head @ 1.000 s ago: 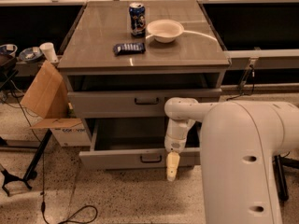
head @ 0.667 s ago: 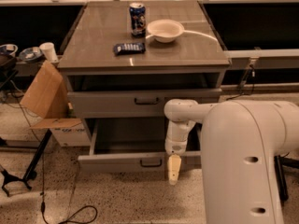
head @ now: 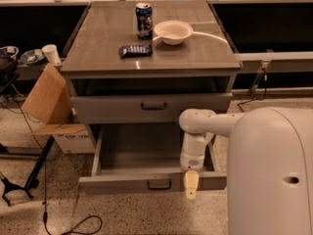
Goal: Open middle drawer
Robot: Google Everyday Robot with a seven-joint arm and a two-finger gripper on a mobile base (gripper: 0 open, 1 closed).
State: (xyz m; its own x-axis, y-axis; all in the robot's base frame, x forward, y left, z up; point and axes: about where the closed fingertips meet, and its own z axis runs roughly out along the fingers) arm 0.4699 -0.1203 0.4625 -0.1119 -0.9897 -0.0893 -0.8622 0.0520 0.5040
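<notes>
The middle drawer (head: pixel 122 183) is a wide grey drawer with a shallow flat front and a small dark loop handle (head: pixel 159 184) at its centre. It stands pulled well out, and its plain grey inside (head: pixel 142 148) shows. Above it is the taller-fronted grey drawer (head: pixel 112 109) with a wider handle, out only a little. My gripper (head: pixel 190 184) hangs from the white arm (head: pixel 195 131), pointing down at the middle drawer's front edge, just right of the loop handle. No lower drawer is in view.
On the cabinet top (head: pixel 98 43) stand a blue can (head: pixel 143 19), a white bowl (head: pixel 172 32) and a dark packet (head: pixel 135 50). A cardboard box (head: pixel 46 102) and a black stand (head: pixel 29 175) are at the left, with a cable (head: pixel 73 226) on the floor. My white body (head: pixel 274 175) fills the right front.
The middle drawer has slid further out toward the camera. My gripper has come forward along with its front edge.
</notes>
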